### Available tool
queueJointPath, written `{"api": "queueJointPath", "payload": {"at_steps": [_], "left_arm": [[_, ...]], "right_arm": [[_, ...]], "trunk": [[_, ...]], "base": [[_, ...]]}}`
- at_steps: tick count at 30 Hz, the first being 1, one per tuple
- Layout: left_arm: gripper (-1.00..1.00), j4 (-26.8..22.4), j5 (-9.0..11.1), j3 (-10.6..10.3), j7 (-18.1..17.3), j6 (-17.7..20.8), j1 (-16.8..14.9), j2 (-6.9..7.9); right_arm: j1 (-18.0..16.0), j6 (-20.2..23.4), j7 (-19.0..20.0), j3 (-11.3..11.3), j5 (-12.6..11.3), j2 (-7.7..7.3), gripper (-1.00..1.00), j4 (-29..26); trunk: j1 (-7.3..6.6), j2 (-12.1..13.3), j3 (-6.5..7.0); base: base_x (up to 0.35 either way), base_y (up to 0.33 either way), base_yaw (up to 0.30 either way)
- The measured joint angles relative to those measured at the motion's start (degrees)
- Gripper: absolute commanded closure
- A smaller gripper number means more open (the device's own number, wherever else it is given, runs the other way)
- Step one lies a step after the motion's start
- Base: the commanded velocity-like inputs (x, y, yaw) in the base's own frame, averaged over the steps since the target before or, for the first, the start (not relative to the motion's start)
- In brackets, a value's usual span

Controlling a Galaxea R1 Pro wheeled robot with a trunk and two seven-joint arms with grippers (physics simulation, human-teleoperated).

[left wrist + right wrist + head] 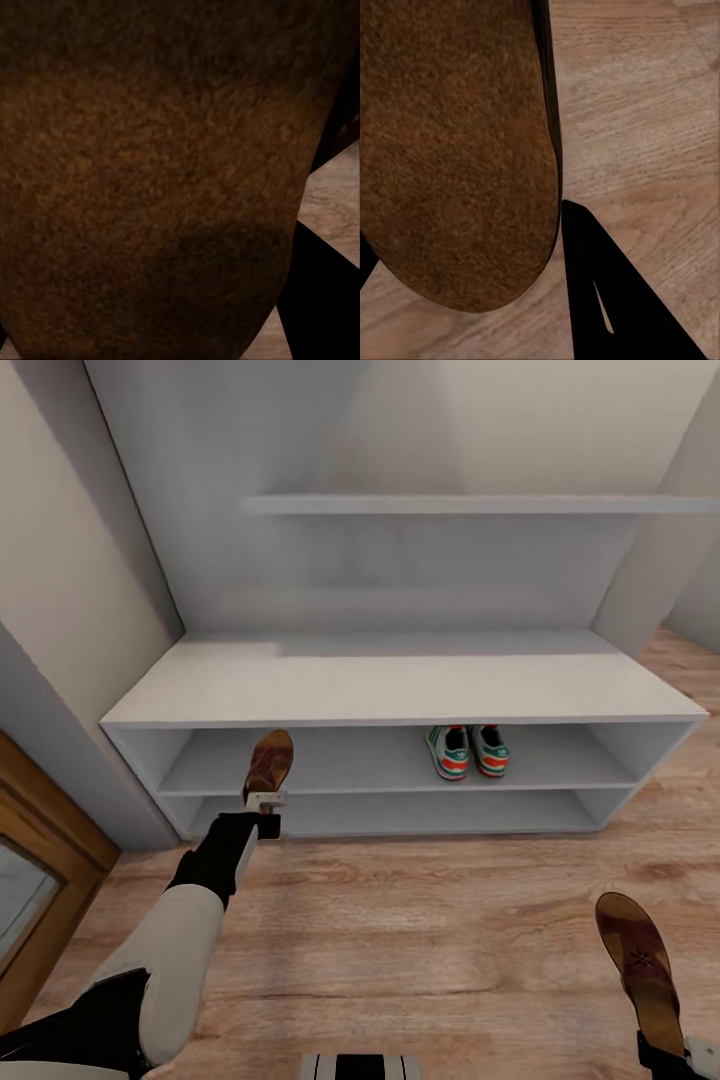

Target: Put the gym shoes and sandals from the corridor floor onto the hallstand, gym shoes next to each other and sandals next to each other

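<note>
While held: left end effector [266,800] grips one sandal [268,761]; right end effector [668,1050] grips other sandal [638,965].
Risk: sandal could bump hallstand [400,690] edge, fall.

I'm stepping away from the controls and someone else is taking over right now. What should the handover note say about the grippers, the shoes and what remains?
Left gripper: shut on one sandal, held at the front of the hallstand's upper open shelf, left end.
Right gripper: shut on the other sandal, held above the corridor floor, away from the rack.
Gym shoes: both on the upper open shelf, side by side, right of centre.
Done: gym shoes racked together.
Left: set the left sandal on the shelf, then bring the right one in next to it.
</note>
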Motion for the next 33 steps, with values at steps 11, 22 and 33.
{"api": "queueJointPath", "payload": {"at_steps": [11, 22, 33], "left_arm": [[1.0, -0.07, 0.05, 0.09, 0.05, 0.25, -0.01, 0.14], [1.0, 0.0, 0.05, 0.1, 0.09, 0.26, -0.01, 0.07], [1.0, -0.04, 0.01, -0.03, 0.02, 0.26, -0.01, -0.04]], "right_arm": [[0.0, 0.02, 0.0, -0.04, -0.01, -0.05, 1.0, -0.01], [0.0, 0.02, 0.0, -0.04, 0.0, -0.05, 1.0, -0.01], [0.0, 0.03, 0.0, -0.04, -0.01, -0.08, 1.0, -0.01]], "trunk": [[-0.01, 0.0, 0.0], [-0.01, 0.0, 0.0], [0.02, 0.0, 0.0]], "base": [[0.13, -0.001, 0.0], [0.316, 0.0, 0.0], [0.096, 0.0, 0.0]]}}
